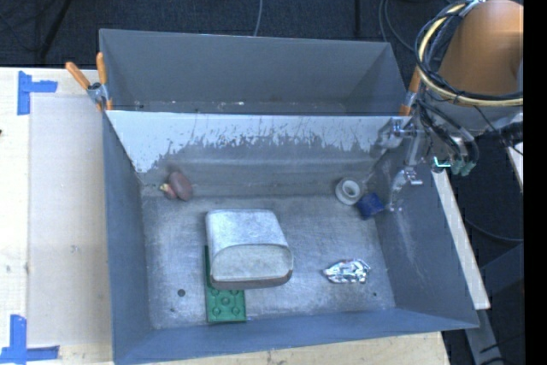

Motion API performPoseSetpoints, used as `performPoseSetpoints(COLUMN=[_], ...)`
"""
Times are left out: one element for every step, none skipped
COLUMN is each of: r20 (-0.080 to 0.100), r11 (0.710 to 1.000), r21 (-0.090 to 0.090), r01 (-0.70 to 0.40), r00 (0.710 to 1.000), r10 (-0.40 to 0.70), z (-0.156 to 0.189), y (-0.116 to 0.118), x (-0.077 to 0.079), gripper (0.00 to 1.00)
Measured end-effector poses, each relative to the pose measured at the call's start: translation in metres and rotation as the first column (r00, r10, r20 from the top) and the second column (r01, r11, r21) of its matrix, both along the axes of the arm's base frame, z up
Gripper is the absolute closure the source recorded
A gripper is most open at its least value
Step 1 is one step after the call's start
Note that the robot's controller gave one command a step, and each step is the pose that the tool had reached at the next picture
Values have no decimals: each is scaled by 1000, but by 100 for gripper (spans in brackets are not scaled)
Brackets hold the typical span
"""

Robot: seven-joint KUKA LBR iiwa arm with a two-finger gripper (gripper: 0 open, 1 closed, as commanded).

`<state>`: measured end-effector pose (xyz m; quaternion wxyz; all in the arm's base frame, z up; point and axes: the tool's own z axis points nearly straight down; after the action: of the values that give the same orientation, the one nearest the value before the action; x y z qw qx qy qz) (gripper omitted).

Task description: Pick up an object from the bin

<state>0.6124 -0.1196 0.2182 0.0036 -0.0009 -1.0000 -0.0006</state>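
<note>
Gripper (400, 184) sits low at the bin's (256, 98) 3 o'clock side, close against the right wall, with the orange-capped wrist and cable loops above it outside the rim. Open or closed: cannot tell, the tip is too cluttered to read.

Nearest thing is a small blue piece (370, 206) on the floor at 3 o'clock, just beside the gripper tip on its 8 o'clock side. Cannot tell whether they touch, and nothing is clearly gripped. A white ring (348, 191), like a small tape roll, lies just beside the blue piece at its 10 o'clock.

A crumpled foil wad (346, 272) lies on the floor at 4 o'clock, apart from the gripper. A pale grey loaf-shaped block (248, 248) with a dark base edge is near the middle, toward 6 o'clock. A flat green studded plate (225, 302) pokes out from under the block at 7 o'clock, touching it. A small brown-pink lump (178, 185) sits at 10 o'clock by the back-left slope, well apart from the rest.
</note>
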Motion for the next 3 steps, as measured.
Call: performPoseSetpoints(r20=[14, 3, 10], r11=[1000, 979, 971], r21=[2, 1, -2], r01=[-11, -204, -237], r00=[1000, 979, 971], r10=[11, 204, 237], z=[-123, -130, -148], y=[-29, -6, 41], x=[-44, -104, -120], gripper=[0, 0, 0])
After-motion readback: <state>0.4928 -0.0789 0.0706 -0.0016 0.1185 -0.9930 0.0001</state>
